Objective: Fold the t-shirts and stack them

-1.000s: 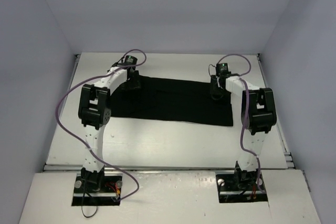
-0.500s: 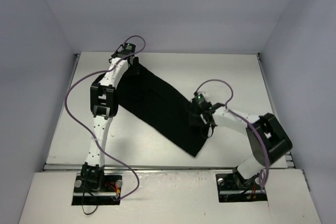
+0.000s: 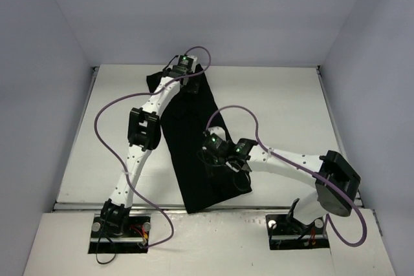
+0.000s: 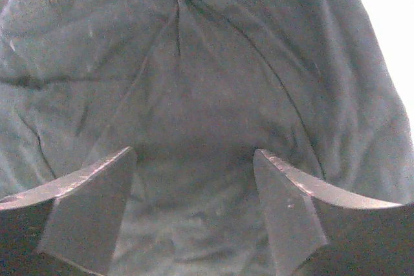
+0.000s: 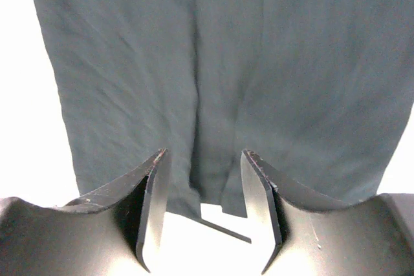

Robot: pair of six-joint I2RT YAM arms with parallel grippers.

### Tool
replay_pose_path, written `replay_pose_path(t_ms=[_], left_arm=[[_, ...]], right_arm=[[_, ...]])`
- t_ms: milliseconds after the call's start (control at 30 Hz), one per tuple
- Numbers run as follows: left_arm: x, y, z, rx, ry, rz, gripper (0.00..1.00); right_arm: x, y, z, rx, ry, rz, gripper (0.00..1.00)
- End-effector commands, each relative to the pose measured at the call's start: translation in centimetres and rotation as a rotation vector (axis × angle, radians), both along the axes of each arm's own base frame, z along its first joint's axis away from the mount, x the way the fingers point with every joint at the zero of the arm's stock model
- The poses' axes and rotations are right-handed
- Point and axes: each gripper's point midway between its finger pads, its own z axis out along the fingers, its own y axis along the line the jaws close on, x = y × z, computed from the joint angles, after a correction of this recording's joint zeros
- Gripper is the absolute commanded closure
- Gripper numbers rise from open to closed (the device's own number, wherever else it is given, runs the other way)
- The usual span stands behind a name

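Note:
One black t-shirt (image 3: pixel 194 153) lies as a long narrow strip, running diagonally from the table's far left towards the near middle. My left gripper (image 3: pixel 187 84) hovers over its far end. In the left wrist view this gripper (image 4: pixel 194 153) is open, with wrinkled black cloth (image 4: pixel 207 63) below and between the jaws. My right gripper (image 3: pixel 213 152) is over the middle of the strip's width, in its nearer half. In the right wrist view it (image 5: pixel 202 153) is open and empty. The shirt's edge (image 5: pixel 213 185) lies between the jaws, with white table showing under them.
The white table (image 3: pixel 284 108) is walled by pale panels at the left, back and right. A purple cable (image 3: pixel 103 127) loops off the left arm and another (image 3: pixel 249 117) off the right arm. Both arm bases stand at the near edge.

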Motion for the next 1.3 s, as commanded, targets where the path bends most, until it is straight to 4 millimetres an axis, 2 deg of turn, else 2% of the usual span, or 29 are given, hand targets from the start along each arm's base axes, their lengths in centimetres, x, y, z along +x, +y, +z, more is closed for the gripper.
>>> replay_pose_path(t_ms=[0, 33, 67, 133, 200, 267, 333, 433, 600, 733, 900, 1100, 1167, 1267], left_arm=[[0.3, 0.5, 18.7, -0.086, -0.328, 0.005, 0.24], [-0.5, 1.4, 20.1, -0.072, -0.340, 0.035, 0.23], [-1.4, 2.6, 20.2, -0.042, -0.328, 0.077, 0.22], [-3.2, 4.0, 22.1, -0.037, -0.339, 0.137, 0.21], [-5.0, 5.2, 20.1, -0.003, -0.279, 0.177, 0.21], [-6.3, 5.3, 19.0, -0.009, -0.239, 0.180, 0.21], [-6.9, 5.3, 17.1, -0.013, -0.195, 0.191, 0.21], [-6.9, 5.3, 14.0, 0.010, -0.137, 0.197, 0.21], [-5.2, 4.7, 10.5, 0.022, -0.095, 0.209, 0.21], [-3.9, 4.4, 9.2, 0.029, -0.095, 0.216, 0.21], [-3.2, 4.4, 6.3, 0.055, -0.063, 0.229, 0.21], [-3.2, 4.1, 1.6, 0.086, 0.025, 0.219, 0.21], [-3.0, 3.6, -0.4, 0.085, 0.064, 0.196, 0.21], [-2.5, 2.1, -1.8, 0.067, 0.081, 0.155, 0.21]], right_arm=[[6.4, 0.1, 6.2, -0.076, -0.235, 0.068, 0.54], [7.9, -0.1, 6.9, -0.089, -0.258, 0.073, 0.54], [9.4, -0.2, 7.5, -0.094, -0.274, 0.069, 0.54], [12.1, -1.5, 7.6, -0.133, -0.294, 0.063, 0.54], [14.2, -2.0, 6.7, -0.188, -0.295, 0.076, 0.54], [15.9, -2.1, 6.4, -0.218, -0.304, 0.094, 0.54], [17.4, -2.4, 5.0, -0.257, -0.287, 0.121, 0.54], [18.4, -2.1, 4.0, -0.268, -0.279, 0.150, 0.55], [17.9, -3.3, 0.7, -0.287, -0.239, 0.128, 0.55], [16.5, -4.5, -1.6, -0.304, -0.205, 0.104, 0.55], [15.1, -5.0, -2.4, -0.276, -0.196, 0.059, 0.56], [12.9, -5.1, -3.8, -0.266, -0.158, 0.045, 0.56], [12.1, -4.9, -4.2, -0.262, -0.147, 0.047, 0.56], [10.7, -4.6, -4.9, -0.258, -0.125, 0.049, 0.56]])
